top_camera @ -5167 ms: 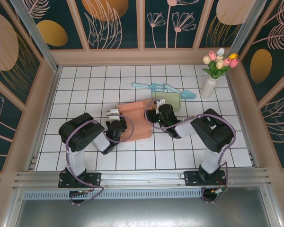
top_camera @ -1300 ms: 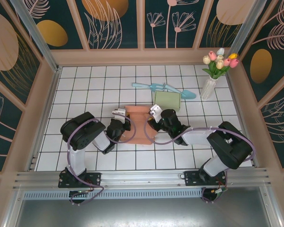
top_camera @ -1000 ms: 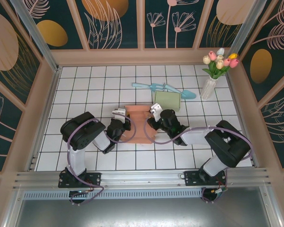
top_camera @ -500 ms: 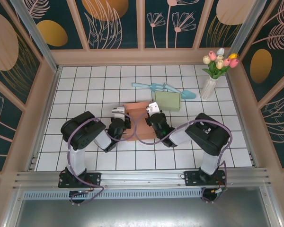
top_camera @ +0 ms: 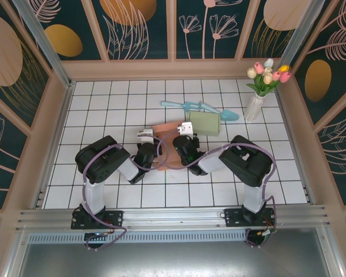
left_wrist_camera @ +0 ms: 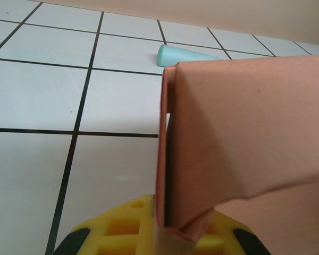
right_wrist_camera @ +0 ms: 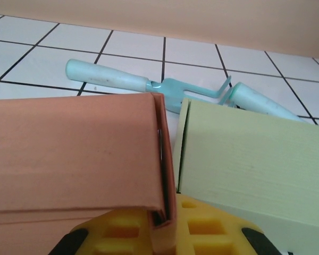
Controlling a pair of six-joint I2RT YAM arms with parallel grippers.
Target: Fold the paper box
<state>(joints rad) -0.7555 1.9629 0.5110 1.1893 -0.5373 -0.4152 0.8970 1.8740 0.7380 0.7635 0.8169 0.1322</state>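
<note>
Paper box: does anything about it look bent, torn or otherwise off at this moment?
Nothing torn. In the left wrist view the folded panel of the paper box has a kinked, uneven lower edge just above the left hand pinching its corner. The right hand grips the opposite edge cleanly, close beside the green box.

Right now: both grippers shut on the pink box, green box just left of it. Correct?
One error: the green box sits to the right of the pink box, not the left, as the top view shows. The left gripper and right gripper are both shut on the pink box.
</note>
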